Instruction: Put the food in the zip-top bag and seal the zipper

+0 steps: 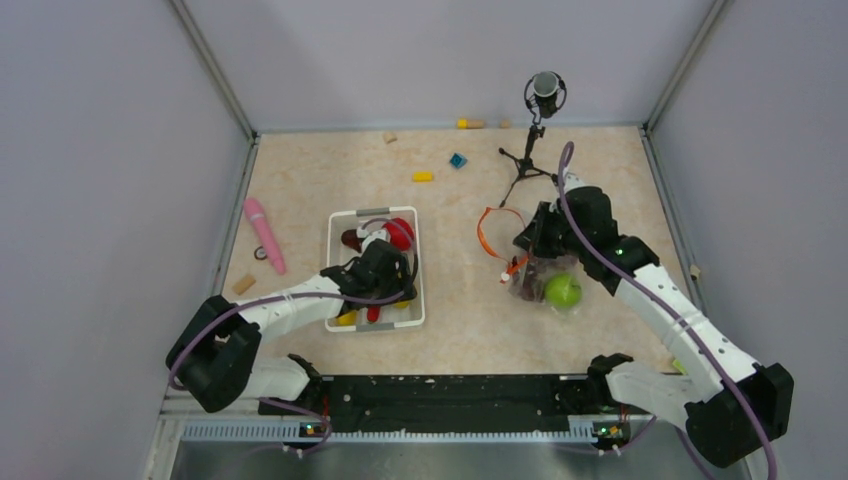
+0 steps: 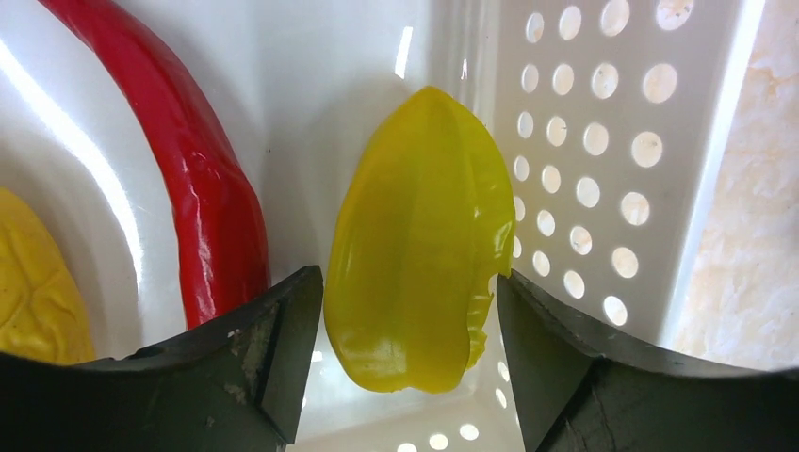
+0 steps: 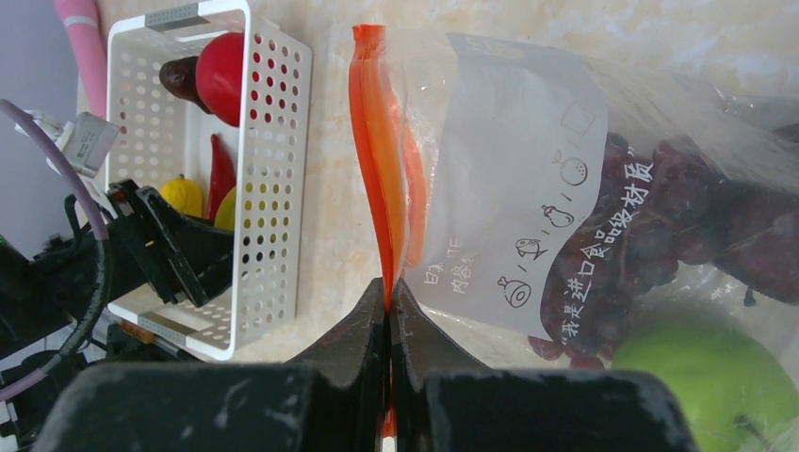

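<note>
Partly loaded, nothing sealed yet.
Top: zip-top bag (image 1: pixel 545 280) right of basket (image 1: pixel 331 240), green fruit (image 1: pixel 563 291) inside; red apple (image 1: pixel 401 233) in basket. Left wrist: left fingers (image 2: pixel 273 358) open astride yellow piece (image 2: pixel 415 245) in basket, red chili (image 2: pixel 203 179) beside it. Right wrist: right fingers (image 3: pixel 349 367) pinched shut on zipper (image 3: pixel 377 188); grapes (image 3: pixel 660 235) bagged.

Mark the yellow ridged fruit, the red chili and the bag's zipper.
yellow ridged fruit (image 2: pixel 415 245), left wrist view, middle of its ridged body.
red chili (image 2: pixel 203 188), left wrist view, mid-length of its curved body.
zipper (image 3: pixel 369 141), right wrist view, upper stretch of the orange-red strip.
</note>
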Action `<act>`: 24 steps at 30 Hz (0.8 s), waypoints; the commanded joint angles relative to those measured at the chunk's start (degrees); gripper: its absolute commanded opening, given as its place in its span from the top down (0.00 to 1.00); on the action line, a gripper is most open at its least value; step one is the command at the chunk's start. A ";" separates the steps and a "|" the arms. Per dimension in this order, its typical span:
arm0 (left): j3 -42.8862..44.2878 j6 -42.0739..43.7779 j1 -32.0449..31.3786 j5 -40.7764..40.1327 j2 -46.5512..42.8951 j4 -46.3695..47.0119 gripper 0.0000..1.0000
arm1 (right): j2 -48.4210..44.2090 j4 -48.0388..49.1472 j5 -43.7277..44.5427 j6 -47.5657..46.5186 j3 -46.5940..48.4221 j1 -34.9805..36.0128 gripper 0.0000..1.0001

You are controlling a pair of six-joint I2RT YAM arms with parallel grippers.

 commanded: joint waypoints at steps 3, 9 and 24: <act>2.29 0.80 0.84 -1.81 0.63 2.05 0.31 | -1.88 3.23 -0.83 -1.08 -0.80 0.18 1.00; 3.75 1.69 1.01 -0.08 0.41 -0.67 0.58 | -2.67 3.23 -0.29 -1.09 -0.89 0.14 1.00; 4.65 4.31 1.08 -3.54 -18.17 -2.66 0.77 | -4.62 6.47 -5.37 -1.26 -2.97 0.12 1.00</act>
